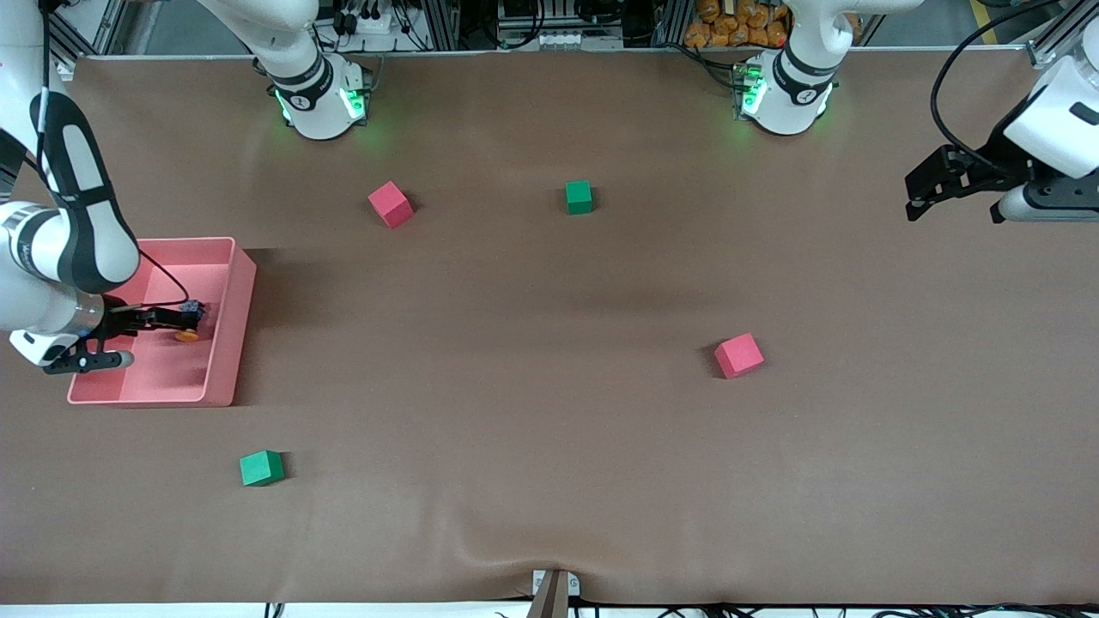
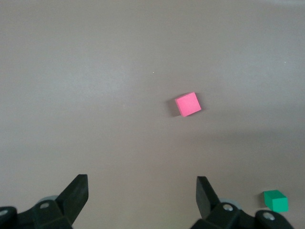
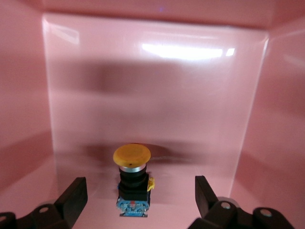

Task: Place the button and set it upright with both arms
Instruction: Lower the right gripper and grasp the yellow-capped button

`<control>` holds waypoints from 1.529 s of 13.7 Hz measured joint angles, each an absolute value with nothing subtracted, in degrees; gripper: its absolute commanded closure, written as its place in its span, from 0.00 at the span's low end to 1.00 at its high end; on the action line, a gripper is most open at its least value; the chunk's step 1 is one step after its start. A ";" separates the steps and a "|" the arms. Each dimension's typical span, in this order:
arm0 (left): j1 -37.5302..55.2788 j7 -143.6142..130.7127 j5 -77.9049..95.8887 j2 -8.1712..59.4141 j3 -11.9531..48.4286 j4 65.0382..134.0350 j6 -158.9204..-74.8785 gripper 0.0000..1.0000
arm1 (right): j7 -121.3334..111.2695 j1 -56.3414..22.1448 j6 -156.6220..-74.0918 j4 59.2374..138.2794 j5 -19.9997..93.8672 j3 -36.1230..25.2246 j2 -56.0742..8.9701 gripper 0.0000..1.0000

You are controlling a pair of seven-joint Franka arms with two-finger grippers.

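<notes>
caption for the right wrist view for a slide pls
Right pincer open inside the pink bin, fingers either side of the orange-capped button.

Small orange-capped push-button [image 1: 187, 334] in pink plastic bin [image 1: 232, 326]: mostly covered by right black two-finger gripper [image 1: 191, 320] in front view, body indistinct. Both white jointed arms: upper links cut off by front view's edges. Small green foam cube [image 2: 276, 201]: lower corner hidden by left black two-finger gripper [image 2: 142, 191] in left wrist view.
</notes>
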State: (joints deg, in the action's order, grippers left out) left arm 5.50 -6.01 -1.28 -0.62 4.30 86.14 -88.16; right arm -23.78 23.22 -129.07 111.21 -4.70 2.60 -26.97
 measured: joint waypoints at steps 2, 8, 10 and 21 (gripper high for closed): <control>5.77 -6.01 -1.28 -0.62 4.76 86.14 -87.92 0.00 | -23.84 23.40 -130.87 112.93 -4.40 2.60 -27.47 0.00; 5.78 -5.99 -1.28 -1.05 5.08 86.01 -86.58 0.00 | -23.84 23.46 -134.29 115.47 -3.39 2.62 -28.13 0.15; 5.85 -5.90 -1.27 -1.28 5.43 86.00 -86.39 0.00 | -23.84 23.58 -134.73 115.48 -3.37 2.61 -28.68 0.44; 5.96 -5.89 -1.26 -1.18 5.62 86.13 -86.17 0.00 | -25.75 24.11 -129.84 110.11 -3.28 2.86 -28.96 1.00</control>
